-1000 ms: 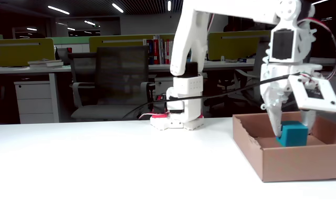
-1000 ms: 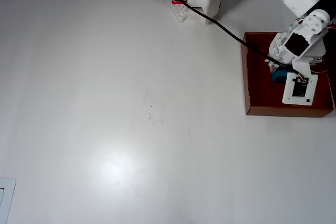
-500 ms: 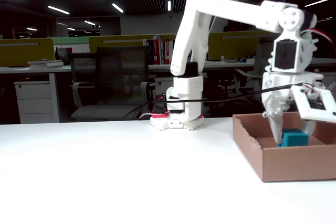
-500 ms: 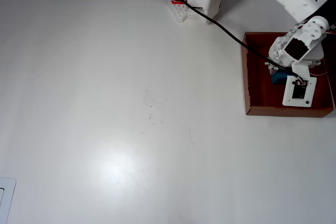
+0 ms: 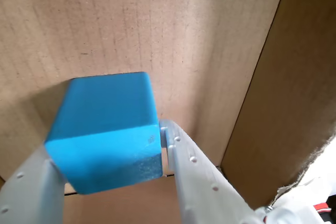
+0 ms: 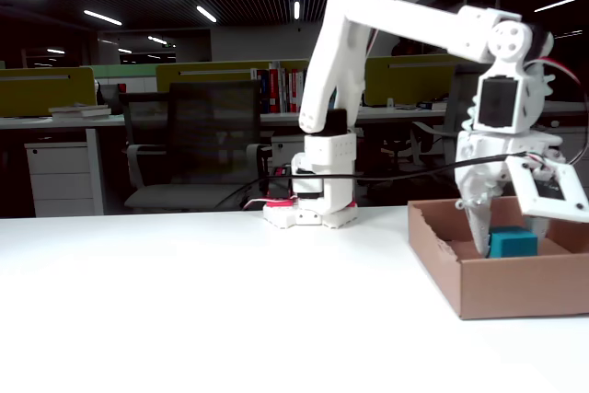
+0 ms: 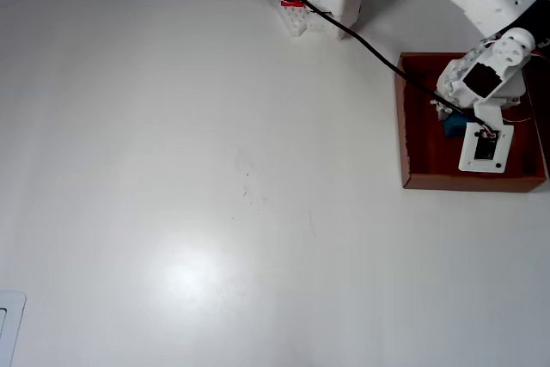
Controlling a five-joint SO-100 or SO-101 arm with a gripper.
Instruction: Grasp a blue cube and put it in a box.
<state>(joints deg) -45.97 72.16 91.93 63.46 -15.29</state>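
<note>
The blue cube [image 5: 105, 129] fills the lower left of the wrist view, low over the cardboard floor of the box [image 5: 184, 35], with its shadow close beside it. My gripper [image 5: 105, 145] has one white finger on each side of the cube, pressing its faces, so it is shut on it. In the fixed view the cube [image 6: 512, 244] sits low inside the box [image 6: 515, 287] at the right, between the fingers of the gripper [image 6: 509, 246]. From overhead, the gripper [image 7: 455, 122] and wrist cover most of the cube [image 7: 450, 125] in the box [image 7: 417, 126].
The arm's base [image 7: 322, 6] stands at the table's far edge, left of the box, with a black cable [image 7: 378, 47] running to the wrist. The box's ragged wall [image 5: 315, 156] is close on the right in the wrist view. Office chairs and desks stand behind the table.
The gripper has come down with the cube slightly, low inside the box. The wrist has shifted slightly toward the arm's base.
</note>
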